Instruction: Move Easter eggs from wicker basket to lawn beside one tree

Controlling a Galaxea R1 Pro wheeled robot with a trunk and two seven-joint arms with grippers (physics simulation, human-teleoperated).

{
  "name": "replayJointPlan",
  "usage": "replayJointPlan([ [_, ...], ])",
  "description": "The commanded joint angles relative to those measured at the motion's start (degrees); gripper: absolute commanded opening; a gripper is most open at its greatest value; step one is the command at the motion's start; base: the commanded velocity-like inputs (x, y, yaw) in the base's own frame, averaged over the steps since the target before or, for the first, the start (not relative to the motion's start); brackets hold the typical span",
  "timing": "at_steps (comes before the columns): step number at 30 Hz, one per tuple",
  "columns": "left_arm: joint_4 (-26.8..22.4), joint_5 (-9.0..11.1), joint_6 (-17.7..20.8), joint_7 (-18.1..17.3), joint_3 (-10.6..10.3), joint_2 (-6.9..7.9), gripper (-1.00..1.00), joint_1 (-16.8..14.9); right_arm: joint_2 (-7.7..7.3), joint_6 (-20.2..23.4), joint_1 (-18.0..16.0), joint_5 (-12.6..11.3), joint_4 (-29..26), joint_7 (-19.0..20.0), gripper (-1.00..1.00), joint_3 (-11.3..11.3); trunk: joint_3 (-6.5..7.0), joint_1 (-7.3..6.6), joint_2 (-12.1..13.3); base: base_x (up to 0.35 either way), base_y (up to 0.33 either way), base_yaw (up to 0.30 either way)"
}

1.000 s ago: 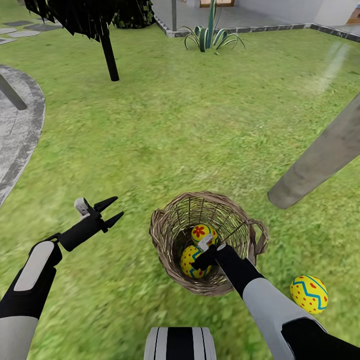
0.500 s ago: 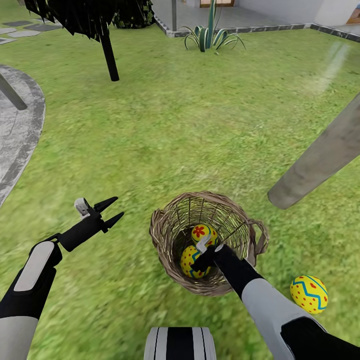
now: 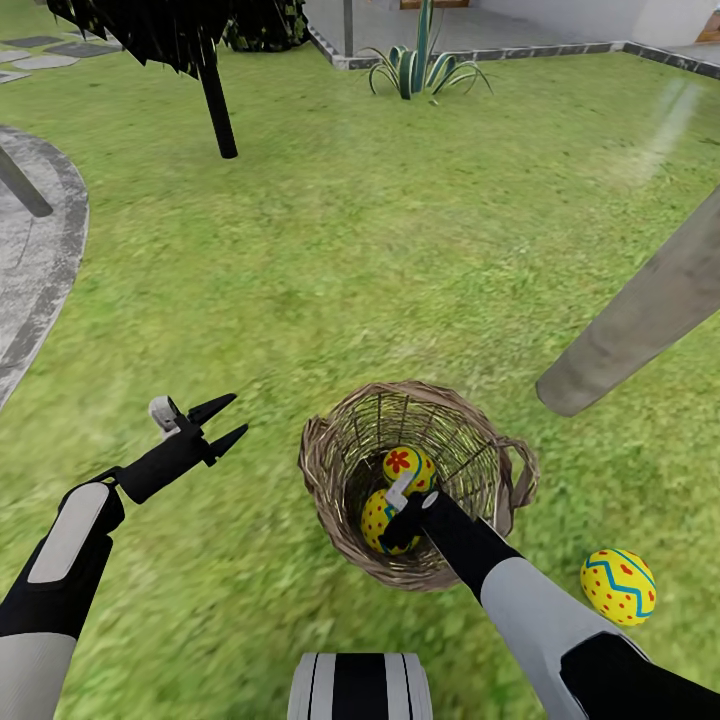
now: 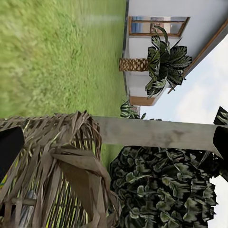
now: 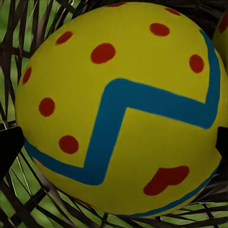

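Note:
The wicker basket point(image 3: 330, 470) stands on the lawn point(image 3: 400, 250) and holds two Easter eggs. One has a red flower point(image 3: 405, 464); the other is dotted with a blue zigzag point(image 3: 375, 518). My right gripper point(image 3: 390, 535) reaches down inside the basket, open, and its dark fingertips point(image 5: 8, 149) flank the dotted egg point(image 5: 118, 109) closely. A third egg point(image 3: 618, 586) lies on the grass right of the basket, near the pale grey tree trunk point(image 3: 640, 320). My left gripper point(image 3: 225, 422) hovers open over grass left of the basket, empty.
A near-black tree with a thin trunk point(image 3: 218, 105) stands at the far left. Grey paving point(image 3: 40, 250) curves along the left edge, and a spiky plant point(image 3: 420, 70) grows by the far kerb. The left wrist view looks past the basket rim point(image 4: 66, 166) to the trunk point(image 4: 156, 133) and foliage point(image 4: 166, 190).
My right gripper has slid a little left and deeper into the basket, onto the dotted egg. The left arm has stayed put. The head view shifted slightly.

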Motion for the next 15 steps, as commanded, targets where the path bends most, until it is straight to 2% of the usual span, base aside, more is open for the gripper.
replayJointPlan([
  [1, 0.02, -0.18, 0.28, -0.25, 0.09, -0.01, 1.00, -0.03, 0.00, 0.19, -0.01, 0.60, -0.12, 0.36, 1.00, 0.03, -0.03, -0.01, -0.01, 0.000, 0.000, 0.000],
  [5, 0.02, -0.17, 0.28, -0.25, 0.06, -0.01, 1.00, -0.01, -0.02, 0.19, -0.01, 0.60, -0.16, 0.32, 1.00, -0.09, -0.48, 0.04, -0.04, 0.000, 0.000, 0.000],
  [15, 0.02, -0.17, 0.28, -0.25, 0.05, -0.01, 1.00, -0.02, -0.09, 0.57, -0.01, 0.69, -1.24, -0.14, 1.00, -0.20, -0.48, 0.04, -0.04, 0.000, 0.000, 0.000],
])
